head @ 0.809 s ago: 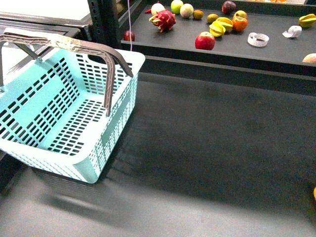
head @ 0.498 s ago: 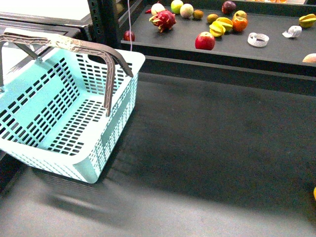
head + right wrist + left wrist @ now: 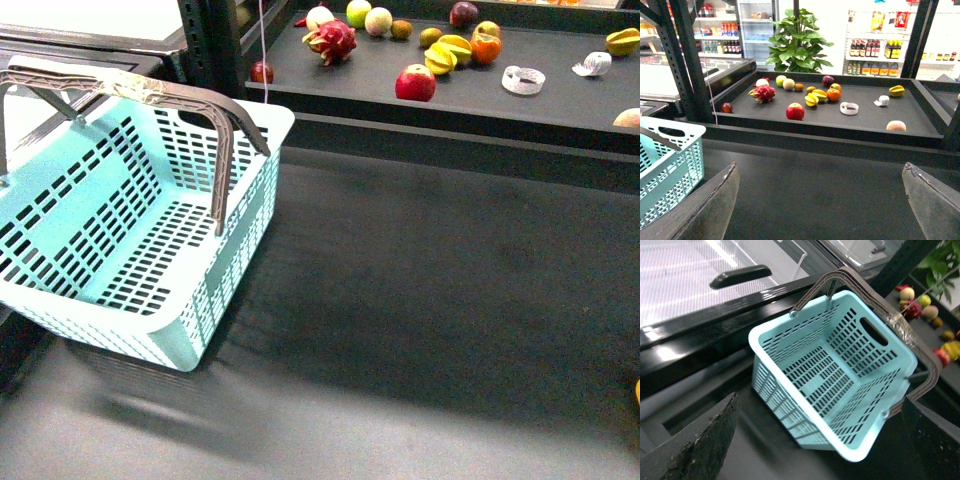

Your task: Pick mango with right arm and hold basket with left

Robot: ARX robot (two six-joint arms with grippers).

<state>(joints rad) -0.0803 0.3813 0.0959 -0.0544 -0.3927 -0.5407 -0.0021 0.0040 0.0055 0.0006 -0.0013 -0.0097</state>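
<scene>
The pale turquoise basket stands at the left on the dark table, its grey-brown handles raised, one of them taped. I cannot pick out the mango for certain. A smooth pale yellow-orange oval fruit lies at the near right of the fruit tray and also shows in the front view. My left gripper is open and empty, above and short of the basket. My right gripper is open and empty over the bare table, well short of the tray. Neither arm shows in the front view.
A black tray behind a raised ledge holds a red apple, a dragon fruit, yellow starfruits, an orange, tape rolls and other fruit. A yellow sliver shows at the right edge. A black rack post stands behind the basket.
</scene>
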